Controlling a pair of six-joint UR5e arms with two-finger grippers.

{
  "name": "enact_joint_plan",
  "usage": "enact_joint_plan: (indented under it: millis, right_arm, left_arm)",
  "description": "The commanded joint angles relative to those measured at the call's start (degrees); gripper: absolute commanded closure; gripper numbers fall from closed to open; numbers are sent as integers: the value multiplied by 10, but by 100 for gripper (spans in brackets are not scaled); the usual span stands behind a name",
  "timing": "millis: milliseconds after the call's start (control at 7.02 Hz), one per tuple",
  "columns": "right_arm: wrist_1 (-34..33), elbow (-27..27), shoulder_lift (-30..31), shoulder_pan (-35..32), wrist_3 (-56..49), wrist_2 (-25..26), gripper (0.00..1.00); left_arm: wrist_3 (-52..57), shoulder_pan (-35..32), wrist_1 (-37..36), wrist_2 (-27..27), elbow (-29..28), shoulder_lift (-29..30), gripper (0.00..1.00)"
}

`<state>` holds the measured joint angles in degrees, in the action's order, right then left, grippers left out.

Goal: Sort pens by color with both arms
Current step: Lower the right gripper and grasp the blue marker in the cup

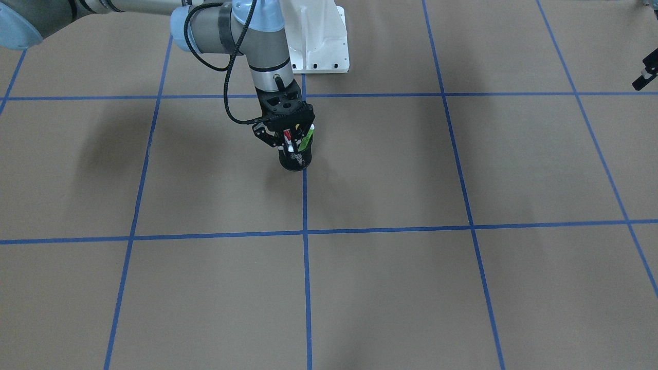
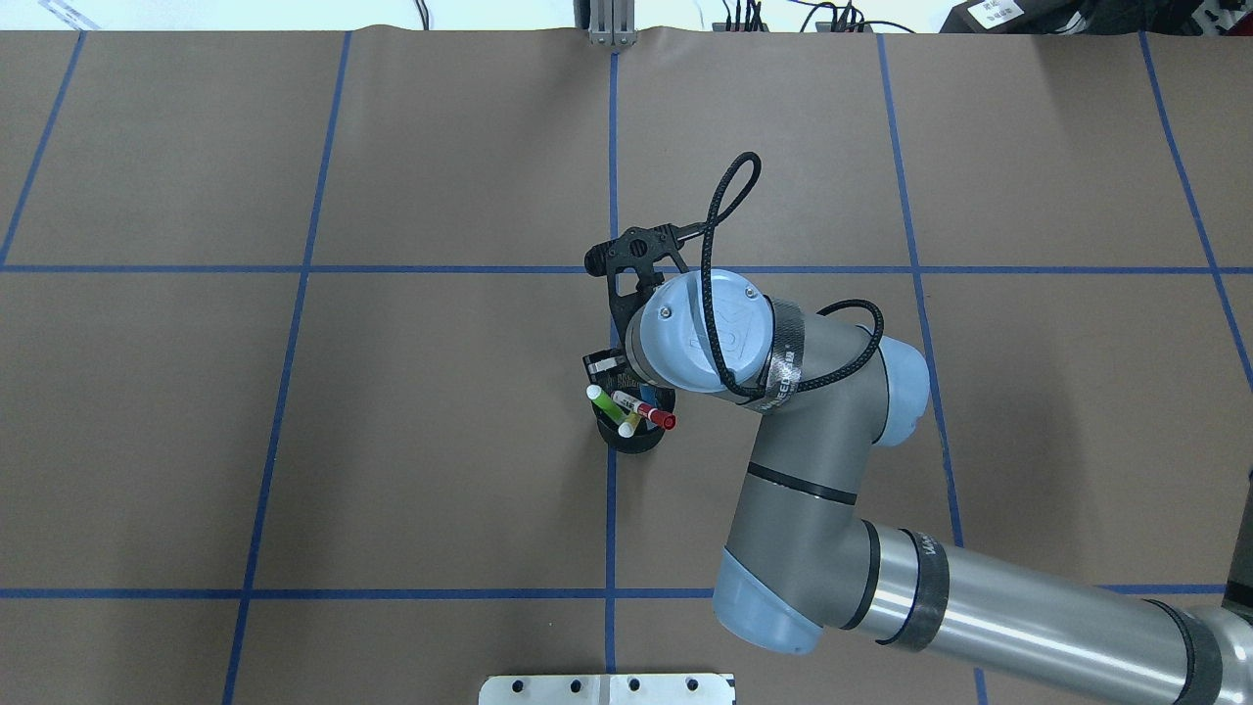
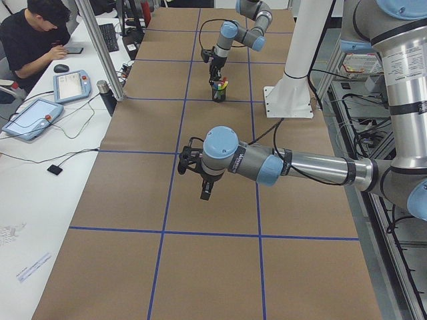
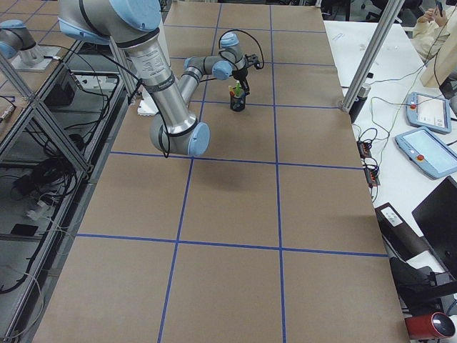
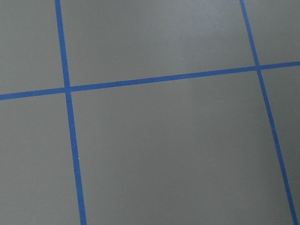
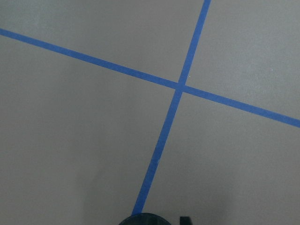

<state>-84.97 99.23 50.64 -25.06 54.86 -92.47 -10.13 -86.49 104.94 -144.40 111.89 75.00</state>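
Observation:
A black mesh cup (image 2: 634,438) stands on a blue tape line near the table's middle, also seen as the cup (image 1: 295,159). Pens stand in it: a lime green one (image 2: 607,403), a white one with a red cap (image 2: 644,409) and a yellow one (image 2: 629,427). The blue one is mostly hidden under the wrist. My right gripper (image 1: 288,141) hangs just over the cup, nearly closed, its fingers either side of the pen tops. My left gripper (image 1: 645,76) is far off at the table's end, only partly visible, and I cannot tell its state.
The white pedestal base (image 1: 318,46) sits behind the cup. Blue tape lines (image 5: 69,140) grid the brown table. In the exterior left view a person (image 3: 33,33) sits at a side desk with tablets (image 3: 30,119).

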Motion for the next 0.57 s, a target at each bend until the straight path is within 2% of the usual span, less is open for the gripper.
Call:
enact_joint_plan:
  millis: [0, 142, 427]
  right_arm:
    - [-31, 24, -13, -23, 2, -36, 95]
    - [-79, 41, -35, -44, 2, -56, 95]
    - [-91, 49, -39, -82, 1, -102, 95]
  left_arm:
    - [-7, 4, 0, 0, 0, 2, 0]
    - [-9, 11, -1, -1, -1, 11, 0]
    - [-99, 53, -1, -1, 1, 57, 0]
